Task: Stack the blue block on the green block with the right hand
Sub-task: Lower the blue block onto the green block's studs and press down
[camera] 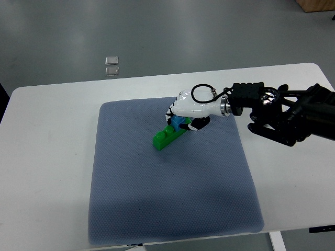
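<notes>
From where I stand, the right arm comes in from the right edge, a black jointed forearm ending in a glossy white robot hand (189, 109) with a loop of black cable arching over its wrist. The robot hand is clenched around a small blue plastic block (179, 122), its curled fingers (172, 112) wrapped over the top and sides so that only a patch of blue shows beneath them. That blue block sits on the upper right end of a bright green studded plastic block (167, 136), touching it, while the green block lies at a slant on a grey-blue textured fabric mat (172, 198), its lower left end bare with the studs showing. The mat is spread across a white rectangular surface (47, 157). On the grey floor beyond the far edge of the surface lie two small pale square tiles (112, 65), one just beside the other.
</notes>
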Controlling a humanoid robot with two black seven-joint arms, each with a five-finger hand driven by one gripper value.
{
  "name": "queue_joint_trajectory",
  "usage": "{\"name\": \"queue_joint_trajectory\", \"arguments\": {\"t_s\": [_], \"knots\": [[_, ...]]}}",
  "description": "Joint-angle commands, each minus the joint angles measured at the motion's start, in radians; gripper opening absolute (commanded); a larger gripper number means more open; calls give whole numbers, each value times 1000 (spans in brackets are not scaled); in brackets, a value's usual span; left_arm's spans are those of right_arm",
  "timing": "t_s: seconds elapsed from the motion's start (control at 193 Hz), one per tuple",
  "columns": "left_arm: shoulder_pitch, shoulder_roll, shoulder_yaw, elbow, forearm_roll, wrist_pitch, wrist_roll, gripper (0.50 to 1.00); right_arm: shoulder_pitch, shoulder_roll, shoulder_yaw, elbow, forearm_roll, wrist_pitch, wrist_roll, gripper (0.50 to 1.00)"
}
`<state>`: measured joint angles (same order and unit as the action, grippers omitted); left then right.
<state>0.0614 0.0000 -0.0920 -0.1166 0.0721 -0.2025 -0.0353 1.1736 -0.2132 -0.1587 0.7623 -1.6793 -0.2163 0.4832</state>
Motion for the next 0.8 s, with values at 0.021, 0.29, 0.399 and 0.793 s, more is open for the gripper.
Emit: {"name": "queue_joint_trajectory", "arguments": {"t_s": [0.021,0.29,0.399,0.793], "knots": [[0,0,0,0,0,0,0,1000,0,2,-2,0,1,0,0,500],[0,0,0,0,0,0,0,1000,0,8,-2,0,1,-2,0,570],[0,0,0,0,0,0,0,1000,0,8,-2,0,1,-2,0,646],[0,0,0,0,0,0,0,1000,0,6,-2,0,1,-6,0,715]]}}
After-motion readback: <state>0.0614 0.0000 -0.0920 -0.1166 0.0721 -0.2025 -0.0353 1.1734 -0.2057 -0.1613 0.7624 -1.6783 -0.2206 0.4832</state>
